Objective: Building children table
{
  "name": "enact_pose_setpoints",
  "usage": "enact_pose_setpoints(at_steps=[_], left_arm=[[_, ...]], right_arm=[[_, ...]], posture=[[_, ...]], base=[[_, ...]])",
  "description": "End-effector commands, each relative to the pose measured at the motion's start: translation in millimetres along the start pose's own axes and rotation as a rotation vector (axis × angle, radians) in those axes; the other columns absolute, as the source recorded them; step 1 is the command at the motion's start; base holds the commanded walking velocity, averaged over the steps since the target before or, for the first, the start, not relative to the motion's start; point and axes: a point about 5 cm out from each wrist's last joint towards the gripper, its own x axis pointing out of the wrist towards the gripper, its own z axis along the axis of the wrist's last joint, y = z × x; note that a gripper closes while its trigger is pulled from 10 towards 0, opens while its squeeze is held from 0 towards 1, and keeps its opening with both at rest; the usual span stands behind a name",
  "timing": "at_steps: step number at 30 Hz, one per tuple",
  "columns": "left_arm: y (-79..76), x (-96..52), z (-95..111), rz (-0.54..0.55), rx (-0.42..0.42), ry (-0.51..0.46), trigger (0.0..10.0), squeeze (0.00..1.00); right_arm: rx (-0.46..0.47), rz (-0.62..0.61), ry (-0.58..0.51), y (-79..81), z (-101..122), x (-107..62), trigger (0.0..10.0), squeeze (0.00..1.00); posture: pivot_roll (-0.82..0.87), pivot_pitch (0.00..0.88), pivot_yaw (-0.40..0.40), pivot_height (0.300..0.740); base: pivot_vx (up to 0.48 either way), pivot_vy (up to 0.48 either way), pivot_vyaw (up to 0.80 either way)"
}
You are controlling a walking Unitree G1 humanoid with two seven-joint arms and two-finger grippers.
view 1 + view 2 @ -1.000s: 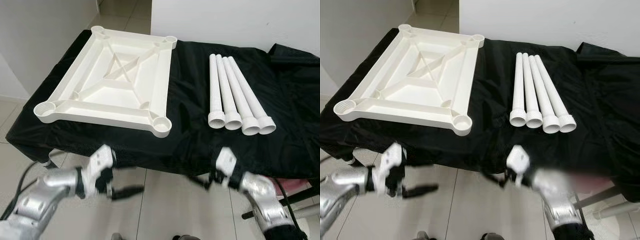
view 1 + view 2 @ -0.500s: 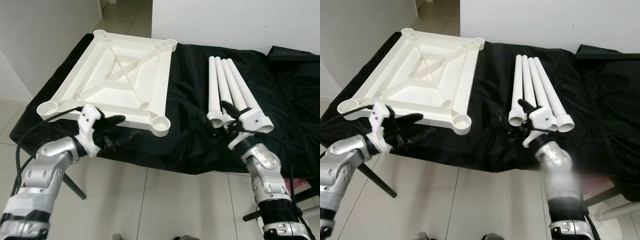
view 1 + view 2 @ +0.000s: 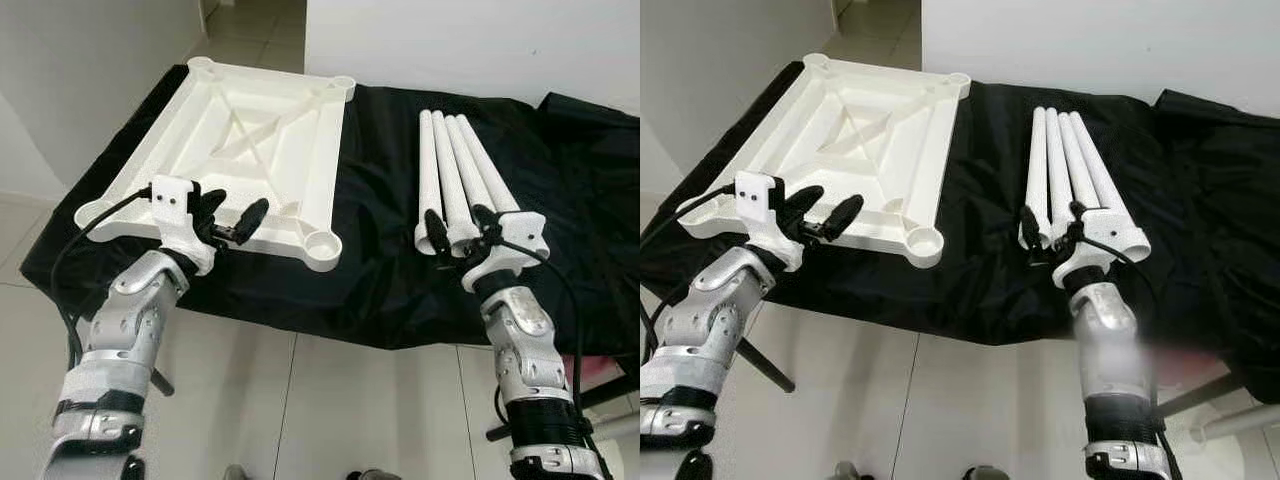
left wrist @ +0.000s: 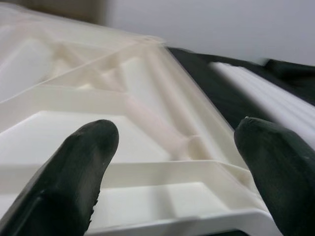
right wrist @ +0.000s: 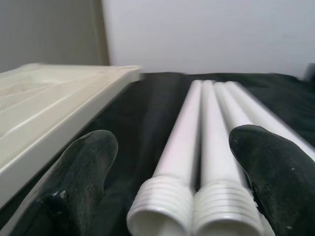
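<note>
A white plastic table top [image 3: 240, 140] lies upside down on the left of the black-covered table, with round sockets at its corners. Several white legs [image 3: 462, 175] lie side by side on the right, their threaded ends toward me. My left gripper [image 3: 232, 212] is open just above the near rim of the table top [image 4: 162, 142], between the two near corner sockets. My right gripper [image 3: 458, 222] is open at the legs' threaded ends [image 5: 197, 201]. Its fingers straddle the two leftmost legs without gripping them.
A black cloth [image 3: 380, 270] covers the support table and hangs over its near edge. More black cloth is bunched at the far right [image 3: 590, 110]. A white wall [image 3: 480, 40] stands behind, and tiled floor [image 3: 330, 400] lies below the near edge.
Both arms have risen from below the table's near edge. The left gripper came up over the table top's near rim and the right one reached the legs' threaded ends.
</note>
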Motion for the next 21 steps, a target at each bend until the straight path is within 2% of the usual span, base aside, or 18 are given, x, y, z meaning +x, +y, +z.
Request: enact_pose_setpoints(at_steps=[1, 2, 3, 7, 11, 12, 15, 17, 21], left_arm=[[3.9, 0.3, -3.2, 0.059, 0.012, 0.015, 10.0, 0.00], [3.0, 1.5, -6.5, 0.096, 0.006, 0.013, 10.0, 0.00], [-2.0, 4.8, -13.3, 0.132, -0.058, 0.013, 10.0, 0.00], [-6.8, 7.1, -15.5, 0.126, -0.060, 0.007, 10.0, 0.00], [-13.3, 7.6, -18.2, 0.121, -0.005, -0.017, 10.0, 0.00], [-13.3, 7.6, -18.2, 0.121, -0.005, -0.017, 10.0, 0.00], [-19.5, 6.6, -17.5, 0.116, 0.071, -0.051, 10.0, 0.00], [-19.5, 6.6, -17.5, 0.116, 0.071, -0.051, 10.0, 0.00], [-27.3, 0.9, -17.5, 0.154, 0.138, -0.094, 10.0, 0.00]], right_arm=[[-0.022, -0.036, -0.008, -1.1, 1.6, -0.5, 10.0, 0.00], [-0.023, -0.072, -0.016, 1.0, 1.7, -1.7, 10.0, 0.00], [-0.041, -0.113, -0.028, 11.1, 0.3, -5.7, 10.0, 0.00], [-0.075, -0.115, -0.025, 18.5, -2.7, -9.3, 10.0, 0.00], [-0.039, -0.127, -0.003, 29.4, -8.6, -17.5, 10.0, 0.00], [-0.039, -0.127, -0.003, 29.4, -8.6, -17.5, 10.0, 0.00], [-0.070, -0.105, -0.022, 39.2, -7.3, -22.0, 10.0, 0.00], [-0.070, -0.105, -0.022, 39.2, -7.3, -22.0, 10.0, 0.00], [-0.102, -0.119, -0.073, 38.0, -0.8, -24.9, 10.0, 0.00]], posture=[[-0.09, 0.071, 0.021, 0.740], [-0.09, 0.073, 0.022, 0.740], [-0.09, 0.072, 0.023, 0.740], [-0.09, 0.070, 0.017, 0.740], [-0.09, 0.063, 0.012, 0.740], [-0.09, 0.063, 0.012, 0.740], [-0.10, 0.057, 0.015, 0.740], [-0.10, 0.057, 0.015, 0.740], [-0.09, 0.043, 0.015, 0.740]], base=[[0.000, 0.000, 0.00], [0.000, 0.000, 0.00], [0.000, 0.000, 0.00], [0.000, 0.000, 0.00], [0.000, 0.000, 0.00], [0.000, 0.000, 0.00], [0.000, 0.000, 0.00], [0.000, 0.000, 0.00], [0.000, 0.000, 0.00]])
